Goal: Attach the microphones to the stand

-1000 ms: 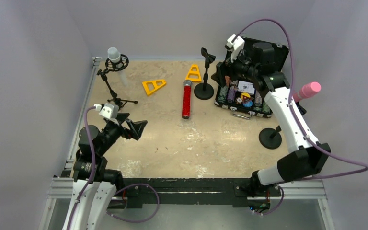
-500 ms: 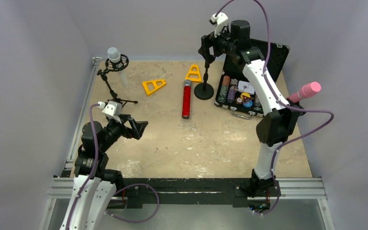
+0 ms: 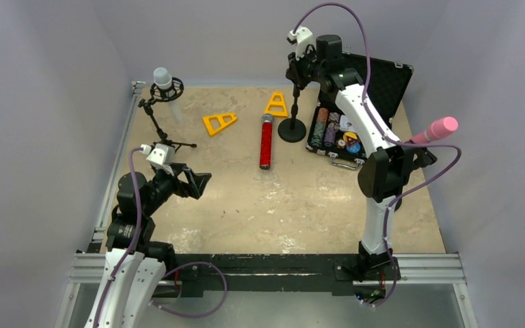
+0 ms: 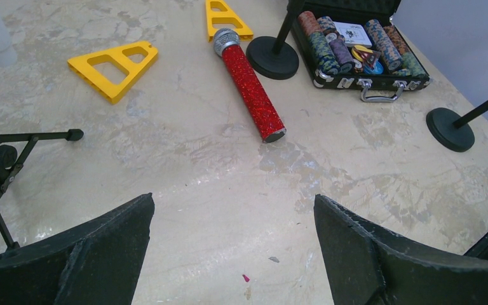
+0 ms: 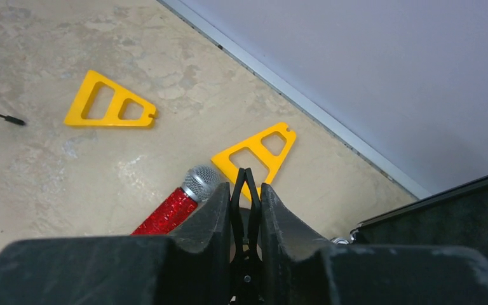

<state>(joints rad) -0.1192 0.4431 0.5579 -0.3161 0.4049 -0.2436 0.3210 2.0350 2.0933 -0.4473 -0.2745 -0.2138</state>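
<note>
The glittery red microphone lies flat on the table, mesh head toward the back. Just right of it stands a black round-base stand. My right gripper is shut on the clip at the top of that stand. The white microphone sits in a tripod stand at the back left. The pink microphone is up on a stand at the right. My left gripper is open over bare table, holding nothing.
Two yellow triangle frames lie near the red microphone's head. An open black case of poker chips sits right of the middle stand. The right stand's round base rests near the table's right edge.
My right arm swung left from over the poker case to the middle stand and shut its jaws on the clip. The left arm barely moved.
</note>
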